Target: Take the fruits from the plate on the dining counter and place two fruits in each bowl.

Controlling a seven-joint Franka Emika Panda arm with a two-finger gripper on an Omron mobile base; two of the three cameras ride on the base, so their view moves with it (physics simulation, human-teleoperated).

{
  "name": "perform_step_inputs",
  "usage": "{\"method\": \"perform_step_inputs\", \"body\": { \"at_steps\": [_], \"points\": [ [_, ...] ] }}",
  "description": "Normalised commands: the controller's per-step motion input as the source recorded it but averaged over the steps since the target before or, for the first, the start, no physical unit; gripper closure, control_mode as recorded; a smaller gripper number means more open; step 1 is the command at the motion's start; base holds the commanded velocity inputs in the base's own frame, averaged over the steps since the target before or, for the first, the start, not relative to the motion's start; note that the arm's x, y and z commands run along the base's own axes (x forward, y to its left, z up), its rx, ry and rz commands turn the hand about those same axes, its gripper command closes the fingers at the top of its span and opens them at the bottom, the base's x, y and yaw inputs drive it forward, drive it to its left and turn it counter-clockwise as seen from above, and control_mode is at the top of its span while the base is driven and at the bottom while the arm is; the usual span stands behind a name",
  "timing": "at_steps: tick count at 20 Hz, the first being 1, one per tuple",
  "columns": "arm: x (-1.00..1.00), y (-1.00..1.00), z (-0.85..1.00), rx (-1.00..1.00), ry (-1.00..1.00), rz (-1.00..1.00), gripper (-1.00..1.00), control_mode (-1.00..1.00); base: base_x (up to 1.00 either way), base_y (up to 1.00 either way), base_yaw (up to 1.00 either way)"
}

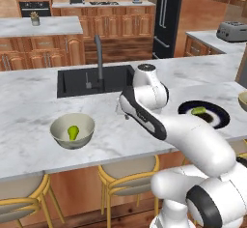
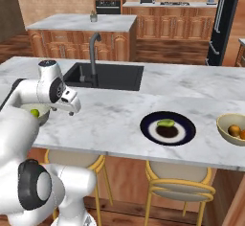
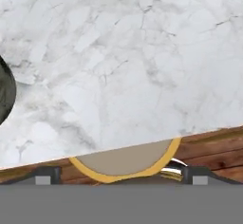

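The pincer [image 3: 121, 174] hangs over bare marble near the front edge of the tabletop [image 1: 29, 111], its 2 dark tips standing well apart with nothing between them, and a stool seat [image 3: 124, 159] shows just past that edge below. In the left base view the arm [image 1: 144, 101] bends over the middle of the tabletop, between the left bowl [image 1: 72, 130] and the plate [image 1: 203, 114]. The left bowl sits near the front edge, ahead of the sink [image 1: 94, 79], and holds the pear [image 1: 73, 133]. The plate [image 2: 167, 128] lies further right, also near the front edge, with 1 oblong fruit [image 2: 166, 122] on it. The right bowl [image 2: 233, 128] stands just beside the plate toward the right end and holds the orange [image 2: 234, 130] and what seems to be a second round fruit, cut off at the picture's edge.
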Motion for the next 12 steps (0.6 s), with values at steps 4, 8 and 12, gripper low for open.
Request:
{"method": "perform_step_inputs", "body": {
  "at_steps": [4, 8, 12],
  "points": [
    [0.09, -0.88, 0.0, -0.13, -0.01, -0.28, -1.0, -1.0, 0.0, 0.0, 0.0],
    [0.12, -0.84, 0.0, -0.05, 0.01, -0.38, -1.0, -1.0, 0.0, 0.0, 0.0],
    [0.14, -0.83, 0.07, 0.0, 0.11, -0.41, -1.0, -1.0, 0.0, 0.0, 0.0]
  ]
}}
